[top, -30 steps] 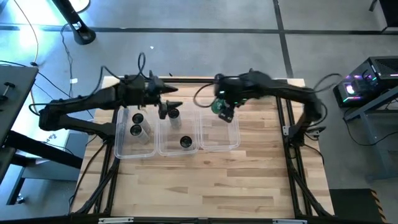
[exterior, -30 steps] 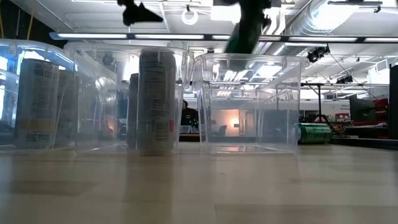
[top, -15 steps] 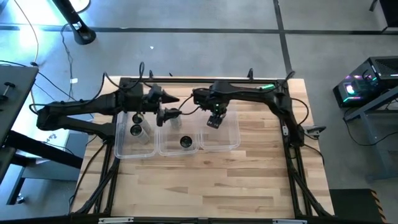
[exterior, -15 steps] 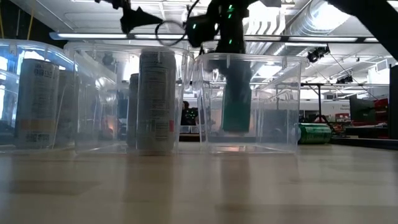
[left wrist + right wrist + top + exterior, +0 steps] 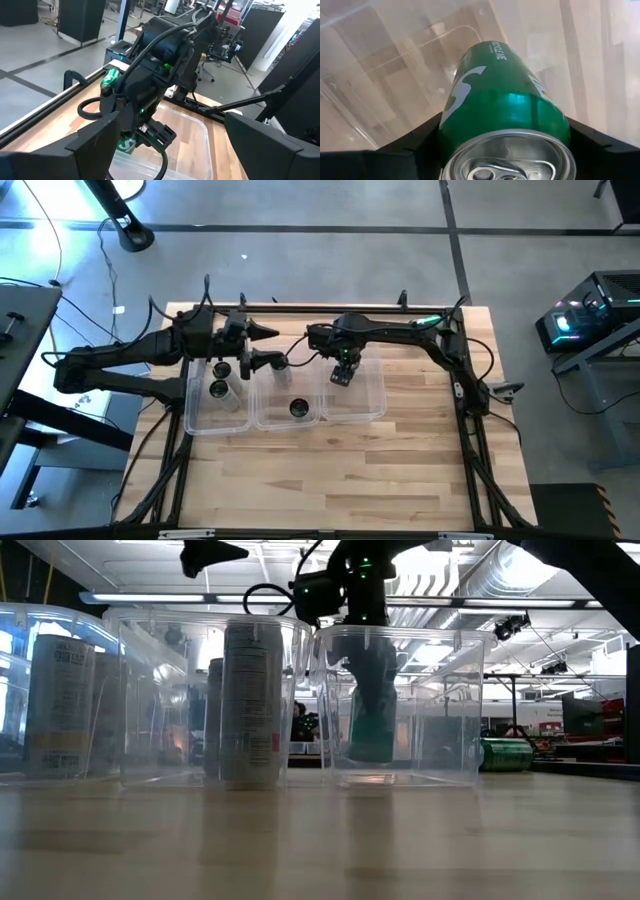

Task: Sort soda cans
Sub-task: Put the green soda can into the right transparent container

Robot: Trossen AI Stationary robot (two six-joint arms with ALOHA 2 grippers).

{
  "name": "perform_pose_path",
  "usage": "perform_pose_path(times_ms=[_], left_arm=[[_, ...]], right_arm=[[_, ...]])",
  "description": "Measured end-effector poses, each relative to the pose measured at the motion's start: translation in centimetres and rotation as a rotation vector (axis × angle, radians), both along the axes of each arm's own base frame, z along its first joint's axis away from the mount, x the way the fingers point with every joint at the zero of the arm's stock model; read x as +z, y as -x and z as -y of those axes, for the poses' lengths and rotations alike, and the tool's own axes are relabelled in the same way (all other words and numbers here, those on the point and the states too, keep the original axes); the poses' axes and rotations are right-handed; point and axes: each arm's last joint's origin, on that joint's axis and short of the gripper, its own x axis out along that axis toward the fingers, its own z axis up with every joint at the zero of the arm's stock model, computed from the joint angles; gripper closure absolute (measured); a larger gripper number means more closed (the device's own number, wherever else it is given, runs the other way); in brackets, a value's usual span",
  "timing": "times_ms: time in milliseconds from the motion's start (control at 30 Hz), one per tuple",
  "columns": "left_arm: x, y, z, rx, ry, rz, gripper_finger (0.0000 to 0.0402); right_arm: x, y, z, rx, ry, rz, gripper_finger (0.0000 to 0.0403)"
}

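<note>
Overhead, left gripper (image 5: 268, 346) hovers wide open, empty, above middle tub (image 5: 262, 418). Left tub (image 5: 196, 420) holds pale cans (image 5: 219, 389); middle tub, pale cans too (image 5: 298, 409). Right gripper (image 5: 343, 373) reaches down inside right tub (image 5: 372, 412), fingers clamped on upright green Sprite can (image 5: 497, 95), low inside tub near floor. Second green can (image 5: 508, 754) lies sideways on table beyond tubs.
</note>
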Motion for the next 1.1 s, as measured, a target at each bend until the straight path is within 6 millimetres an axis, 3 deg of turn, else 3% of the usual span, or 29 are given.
perform_pose_path(times_ms=[167,433,767,1100], left_arm=[[-0.1,0.0,0.0,0.000,0.002,-0.015,0.0057],[-0.2,0.0,0.0,0.000,-0.007,-0.025,0.0057],[0.0,0.4,-0.3,0.016,-0.024,-0.018,0.0057],[1.5,2.7,-0.7,0.067,-0.046,0.079,0.0057]], right_arm=[[0.1,0.1,0.0,-0.046,0.000,-0.005,0.0024],[0.3,0.5,-0.1,-0.028,-0.013,-0.032,0.0062],[3.4,2.1,-0.2,-0.032,0.006,0.007,0.0062],[10.1,5.7,-0.8,-0.091,0.067,0.208,0.0061]])
